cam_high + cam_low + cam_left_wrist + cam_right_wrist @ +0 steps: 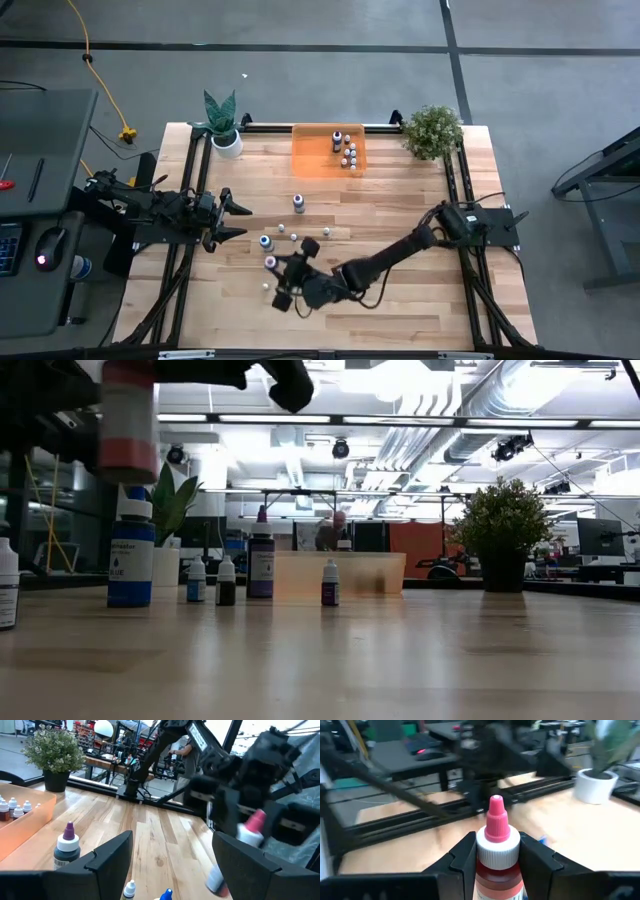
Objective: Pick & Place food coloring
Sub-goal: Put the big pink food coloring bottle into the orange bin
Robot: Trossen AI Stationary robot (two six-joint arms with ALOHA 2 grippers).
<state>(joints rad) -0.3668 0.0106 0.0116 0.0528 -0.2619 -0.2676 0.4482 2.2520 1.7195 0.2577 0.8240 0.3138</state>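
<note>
Red bottle [496, 851] sits clamped in the right gripper [495, 865], lifted off the near table [400, 300]. Mid-table, several bottles [298, 203] wait; left gripper [232, 220] gapes empty. Farthest, the orange bin [312, 158] holds a few already.

A red bottle [128, 422] hangs lifted above the blue bottle [131, 558] — smaller droppers [227, 580] stand alongside.

A red bottle [496, 855] with a pink tip stands upright, lifted above the table. Other dropper bottles [226, 582] stand scattered mid-table; several more [346, 150] sit in the orange tray [310, 152].
</note>
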